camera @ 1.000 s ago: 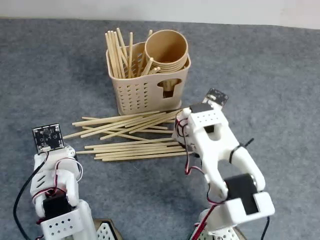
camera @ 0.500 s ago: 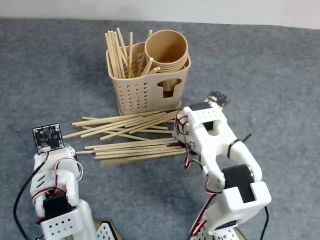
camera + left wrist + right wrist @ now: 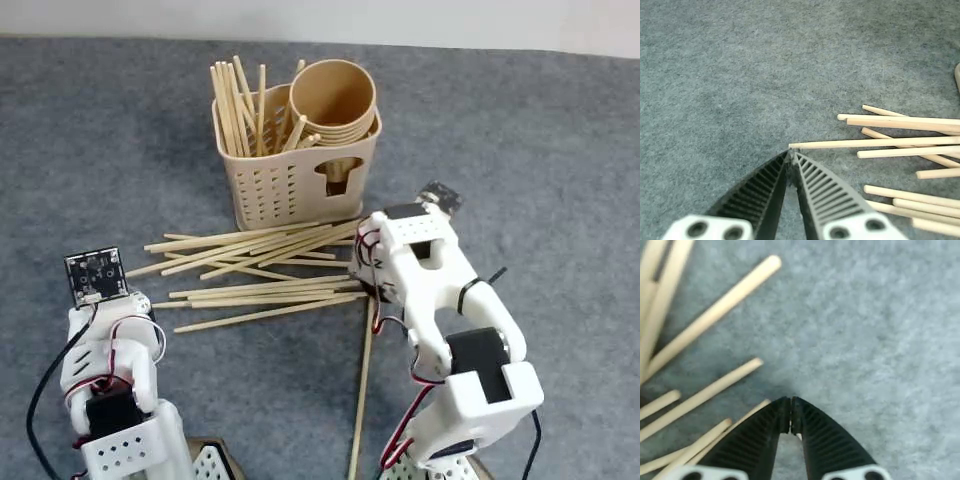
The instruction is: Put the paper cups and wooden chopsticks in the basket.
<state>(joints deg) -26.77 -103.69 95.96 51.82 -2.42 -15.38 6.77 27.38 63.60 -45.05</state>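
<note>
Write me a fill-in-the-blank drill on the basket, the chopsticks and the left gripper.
1. The stacked ___ stand in the basket.
2. Loose chopsticks lie on the ___ carpet.
3. The left gripper is ___.
Missing words: cups; gray; shut.

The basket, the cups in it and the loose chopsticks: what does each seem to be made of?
The basket looks like moulded plastic, matte beige: even rows of slots, a cut-out handle. The cups look like tan paper, matte: thin rims, nested closely. The chopsticks look like pale bare wood, possibly bamboo: no sheen.
</note>
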